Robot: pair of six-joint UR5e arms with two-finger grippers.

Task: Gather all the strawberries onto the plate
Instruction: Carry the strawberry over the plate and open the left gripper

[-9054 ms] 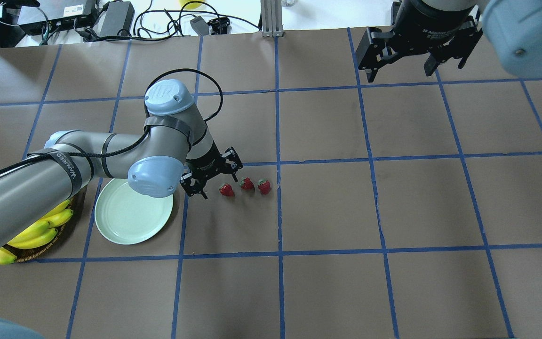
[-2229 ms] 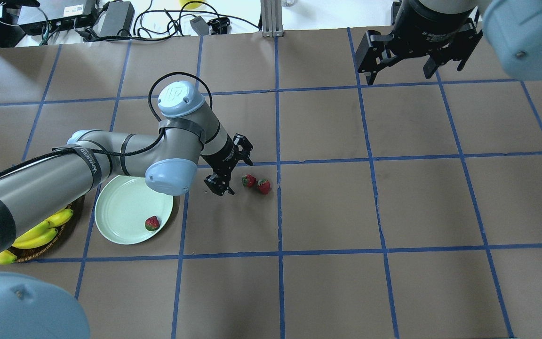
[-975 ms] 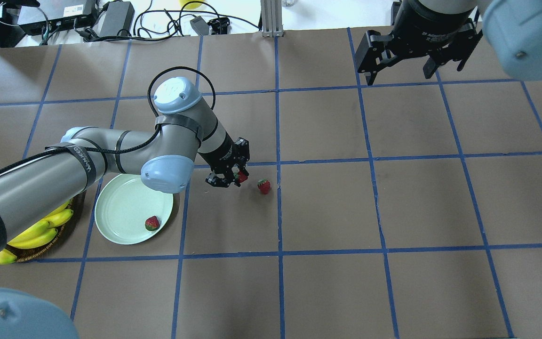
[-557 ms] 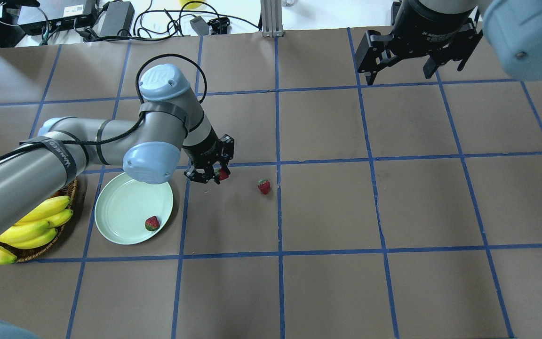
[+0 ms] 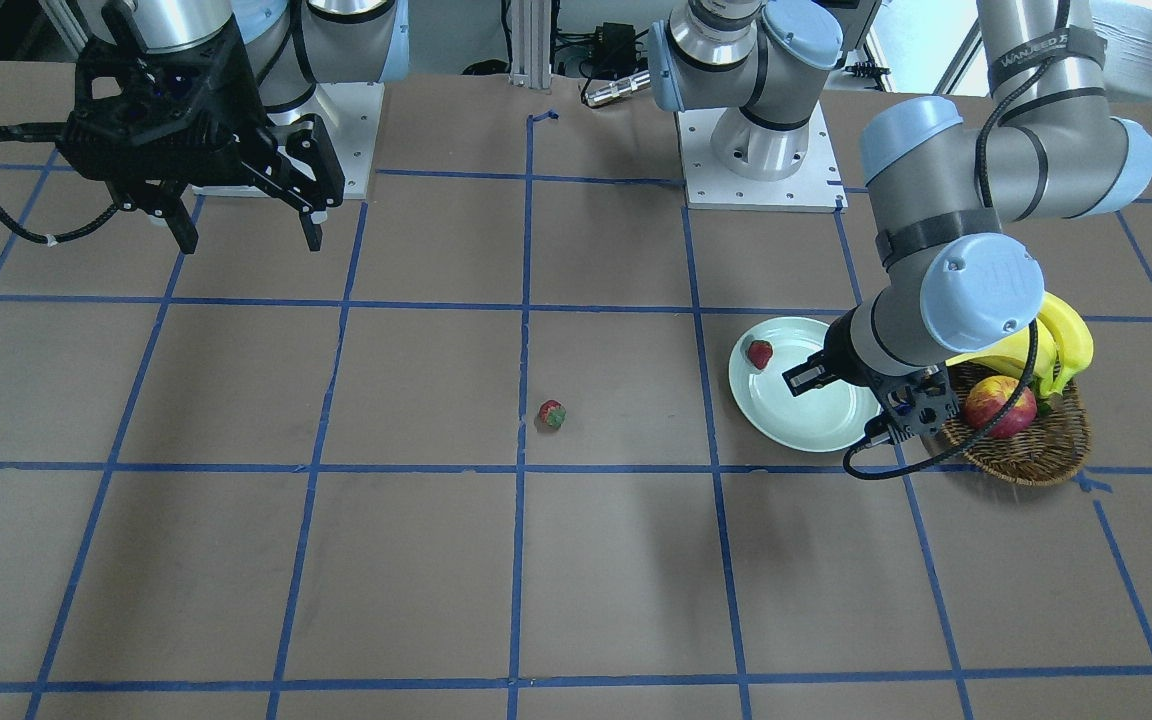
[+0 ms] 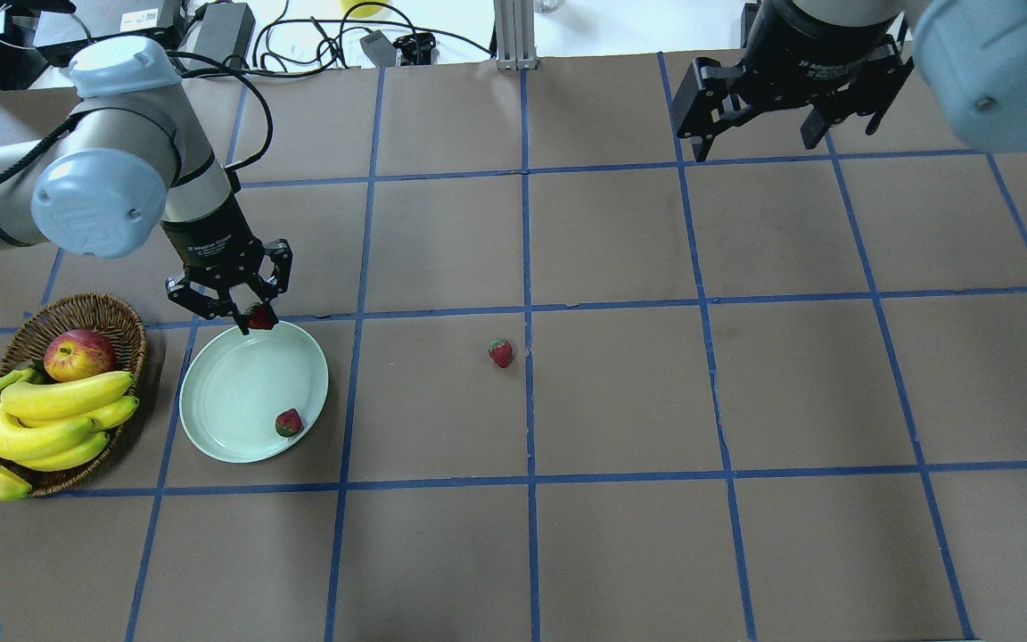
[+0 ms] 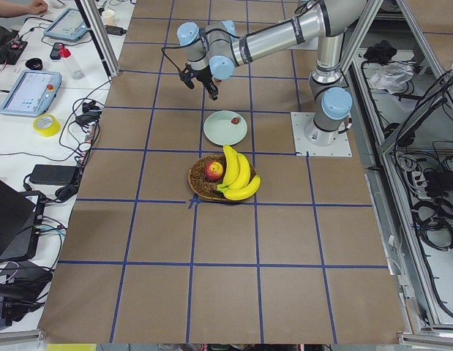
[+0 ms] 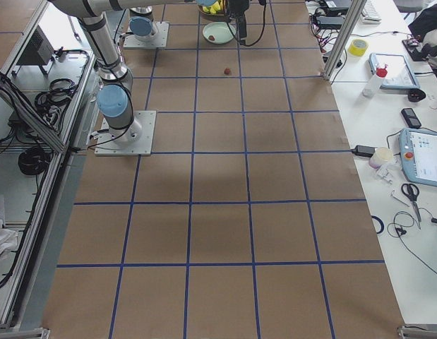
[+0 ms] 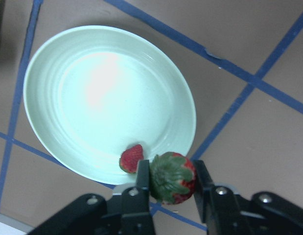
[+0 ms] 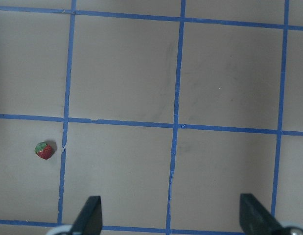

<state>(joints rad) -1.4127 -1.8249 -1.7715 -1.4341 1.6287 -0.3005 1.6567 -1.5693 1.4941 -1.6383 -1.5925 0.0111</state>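
carriage of the held berry (image 9: 172, 177) to the plate (image 6: 237, 383) is the step in hand. the left gripper (image 6: 253, 316) is clenched on it, pinching across its sides with the green cap turned up toward the wrist. that hold suits so small and round a fruit, since the fingers (image 9: 143, 178) bracket its widest part. the gripper hangs raised near the plate's rim, not plainly over the middle. i judge a little more travel inward is wanted before the jaws part, lest the fruit strike the edge and roll onto the tabletop (image 6: 620, 392). the plated berry (image 6: 289, 423) lies inside the plate close to its rim, so a drop beside it, not on it, looks safer. the loose berry (image 6: 501, 352) sits alone on the tabletop, well apart from the plate and just beside a tape line (image 6: 528, 401), not yet fetched. the right gripper (image 6: 754, 143) hangs released and empty at the far side, out of the left arm's way. a basket (image 6: 86, 312) of bananas (image 6: 59, 401) and an apple (image 6: 78, 354) stands just beside the plate.
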